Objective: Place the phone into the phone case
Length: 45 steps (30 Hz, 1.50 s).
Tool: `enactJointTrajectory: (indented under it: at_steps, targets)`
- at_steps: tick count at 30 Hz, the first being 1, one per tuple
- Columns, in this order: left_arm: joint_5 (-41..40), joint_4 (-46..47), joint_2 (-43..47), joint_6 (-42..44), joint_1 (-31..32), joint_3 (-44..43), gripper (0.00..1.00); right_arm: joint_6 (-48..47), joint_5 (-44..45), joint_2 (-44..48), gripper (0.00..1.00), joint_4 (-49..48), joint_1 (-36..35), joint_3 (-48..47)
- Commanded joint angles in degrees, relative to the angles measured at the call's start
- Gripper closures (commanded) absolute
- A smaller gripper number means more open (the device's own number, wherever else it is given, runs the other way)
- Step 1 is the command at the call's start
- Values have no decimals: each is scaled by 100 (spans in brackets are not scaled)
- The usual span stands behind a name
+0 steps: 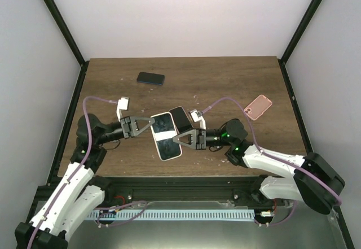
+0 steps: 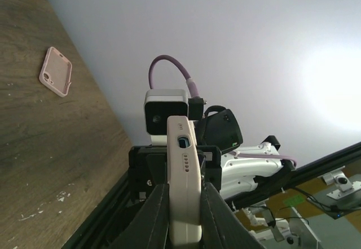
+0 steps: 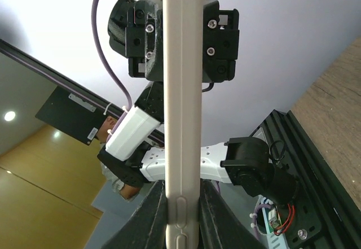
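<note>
The phone (image 1: pixel 169 147) is hanging over the near middle of the table (image 1: pixel 225 79). The left gripper (image 1: pixel 151 125) is pinching its left edge and the right gripper (image 1: pixel 176 140) is pinching its right edge. The left wrist view is showing its port end, the right wrist view its side buttons. The pink phone case (image 1: pixel 259 106) is lying hollow side up near the right edge, well apart.

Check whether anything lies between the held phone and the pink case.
The near dark slab and the right arm do. Left gripper and right gripper clamp the phone above the table; the case lies alone at far right. The far dark slab sits off that line.
</note>
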State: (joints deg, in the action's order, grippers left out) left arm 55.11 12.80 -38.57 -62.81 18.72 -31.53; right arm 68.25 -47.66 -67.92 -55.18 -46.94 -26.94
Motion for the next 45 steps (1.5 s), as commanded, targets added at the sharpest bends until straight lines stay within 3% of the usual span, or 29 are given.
enactJointTrajectory:
  at_steps: [1, 6, 8, 15, 20, 31, 36, 39, 45]
  targets:
    - [-46, -583, 7, 381, -29, -333, 82, -130, 305, 294, 94, -202, 36, -150]
    - [-16, -796, -58, 361, -26, -345, 52, -259, 868, 475, 95, 180, 37, -302]
    - [34, -733, -82, 277, -27, -213, 45, -288, 1228, 544, 95, 349, 36, -363]
    - [462, 234, -178, -449, -26, 468, 41, -467, 2009, 483, 95, 748, 36, -697]
    - [699, 352, -345, -447, -18, 503, 42, -465, 2275, 313, 95, 894, 36, -756]
    - [813, 171, -673, -168, -17, 543, 65, -276, 2470, 9, 95, 712, 36, -721]
    - [755, -94, -670, 52, -18, 535, 89, -221, 2511, -52, 95, 682, 36, -676]
    - [702, -361, -659, 218, -18, 476, 99, -188, 2526, -47, 95, 708, 36, -649]
    - [574, -858, -697, 463, -18, 353, 100, -177, 2638, 60, 95, 801, 36, -558]
